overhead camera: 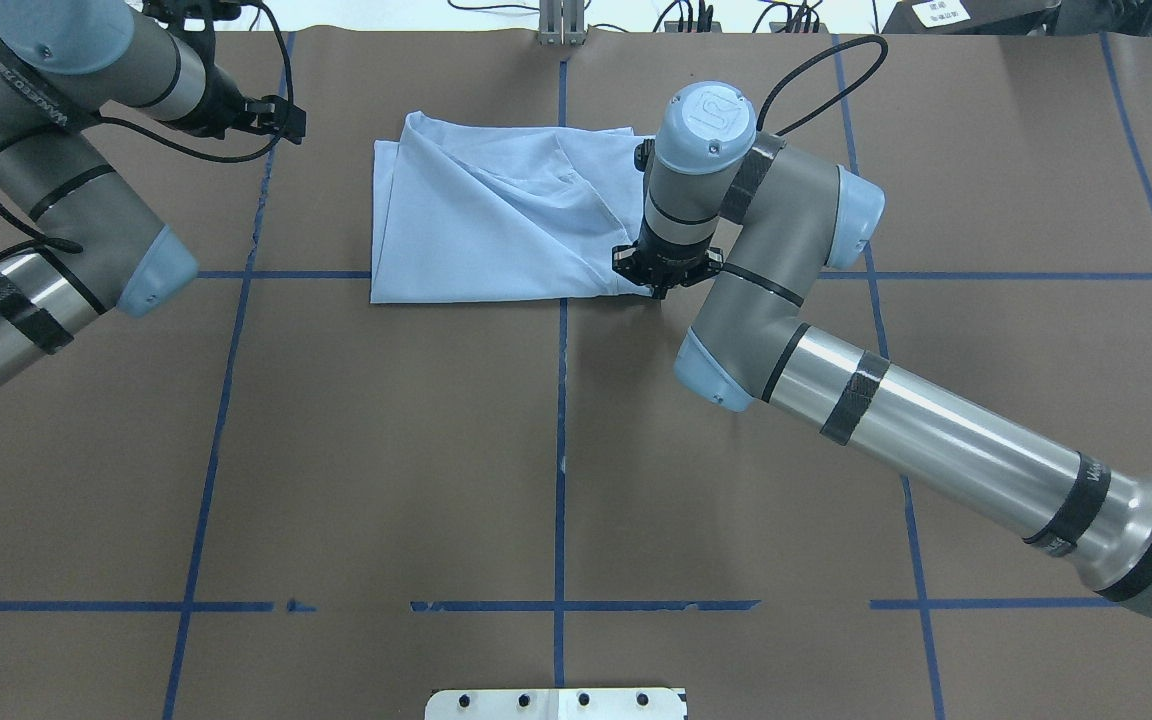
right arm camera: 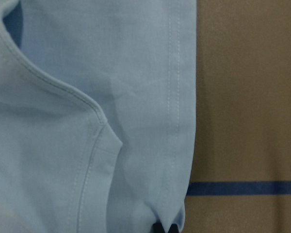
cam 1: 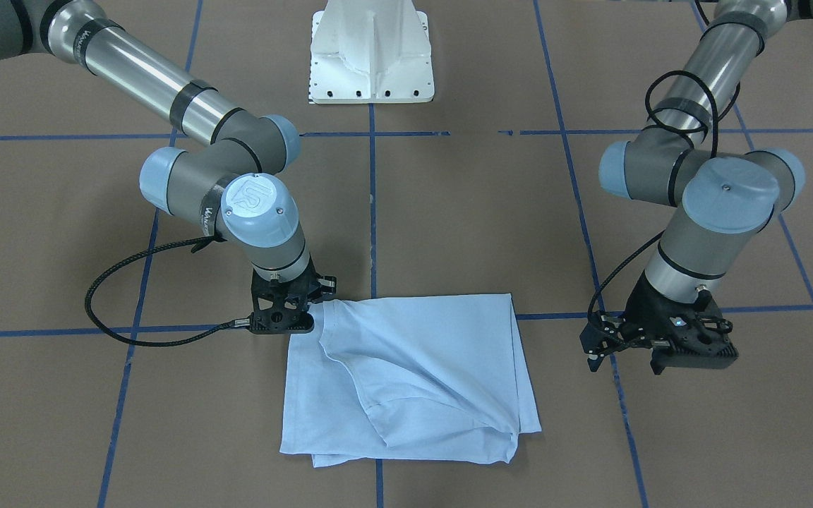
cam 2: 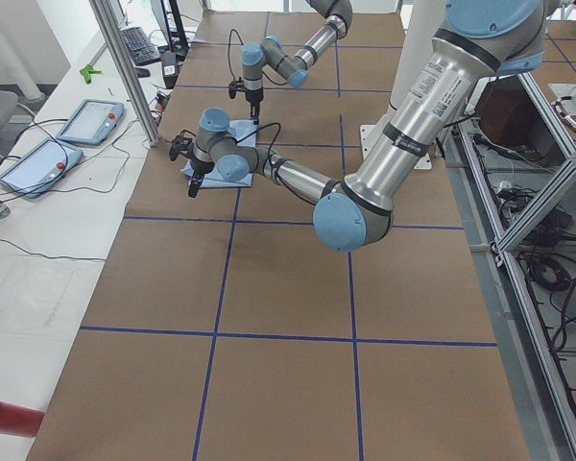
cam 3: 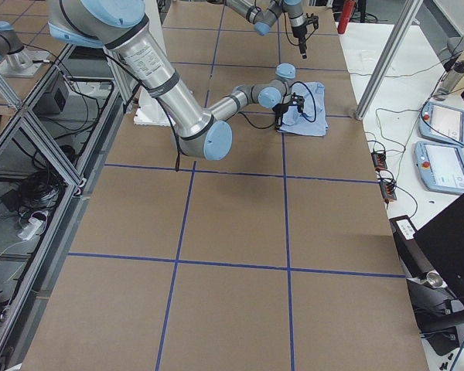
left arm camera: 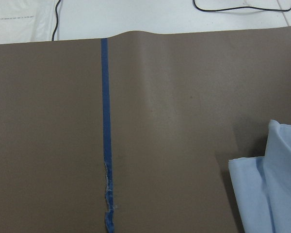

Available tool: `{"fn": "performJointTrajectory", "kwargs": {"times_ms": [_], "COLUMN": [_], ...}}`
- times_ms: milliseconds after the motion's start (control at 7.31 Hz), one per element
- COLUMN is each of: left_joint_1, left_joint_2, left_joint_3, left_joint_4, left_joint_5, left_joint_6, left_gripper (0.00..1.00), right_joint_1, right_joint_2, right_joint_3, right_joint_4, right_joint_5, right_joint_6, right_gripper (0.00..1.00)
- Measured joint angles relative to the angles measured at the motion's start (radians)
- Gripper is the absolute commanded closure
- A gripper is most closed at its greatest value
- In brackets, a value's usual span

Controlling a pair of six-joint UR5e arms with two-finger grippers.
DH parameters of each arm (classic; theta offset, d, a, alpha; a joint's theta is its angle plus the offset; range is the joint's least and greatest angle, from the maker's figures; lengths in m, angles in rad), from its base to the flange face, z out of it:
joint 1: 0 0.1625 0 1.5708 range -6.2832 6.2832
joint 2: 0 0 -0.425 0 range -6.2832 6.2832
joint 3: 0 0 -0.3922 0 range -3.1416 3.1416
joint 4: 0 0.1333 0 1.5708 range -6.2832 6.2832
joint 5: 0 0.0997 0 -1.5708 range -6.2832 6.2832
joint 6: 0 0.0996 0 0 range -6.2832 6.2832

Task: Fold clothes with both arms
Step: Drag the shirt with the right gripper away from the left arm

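Observation:
The light blue T-shirt (cam 1: 413, 374) lies folded into a rough rectangle on the brown table, one layer creased diagonally across its top. My right gripper (overhead camera: 658, 288) points straight down at the shirt's (overhead camera: 486, 220) corner nearest the robot, on its right. In the right wrist view its dark fingertips (right arm camera: 157, 227) are shut on the hemmed edge of the fabric (right arm camera: 87, 97). My left gripper (cam 1: 607, 353) hovers open above bare table, well off the shirt's other side. The left wrist view catches only an edge of the shirt (left arm camera: 266, 189).
Blue tape lines (overhead camera: 561, 450) mark the brown table cover into squares. The white pedestal base (cam 1: 371, 56) stands at the robot's side. A metal post (cam 2: 125, 67) and teach pendants (cam 2: 91, 120) stand on the white bench beyond the table's far edge.

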Motion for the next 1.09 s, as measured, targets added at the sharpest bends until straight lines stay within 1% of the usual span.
{"fn": "performJointTrajectory", "kwargs": {"times_ms": [137, 273, 410, 684, 820, 957, 1094], "left_joint_1": [0.0, -0.001, -0.001, -0.001, -0.001, -0.001, -0.001], "left_joint_2": [-0.001, -0.002, -0.004, -0.005, -0.006, -0.007, -0.008], "left_joint_3": [0.0, 0.0, -0.001, -0.006, -0.01, -0.016, -0.025], "left_joint_4": [0.0, 0.001, 0.002, 0.003, 0.003, 0.004, 0.006], "left_joint_5": [0.0, 0.0, 0.0, 0.0, 0.0, 0.0, 0.0], "left_joint_6": [0.0, 0.0, 0.0, -0.006, -0.009, -0.012, -0.014], "left_gripper": [0.0, 0.0, 0.0, 0.0, 0.0, 0.0, 0.0], "right_joint_1": [0.001, 0.001, -0.001, -0.014, -0.019, -0.021, -0.023], "right_joint_2": [-0.009, -0.046, -0.113, -0.298, -0.391, -0.491, -0.575], "right_joint_3": [0.02, 0.084, 0.191, 0.456, 0.559, 0.642, 0.702], "right_joint_4": [-0.004, -0.019, -0.056, -0.148, -0.172, -0.179, -0.179], "right_joint_5": [0.002, 0.003, 0.004, 0.006, 0.008, 0.008, 0.008], "right_joint_6": [0.0, 0.0, 0.0, 0.0, -0.003, -0.009, -0.015], "right_gripper": [1.0, 1.0, 1.0, 1.0, 1.0, 1.0, 0.01]}}
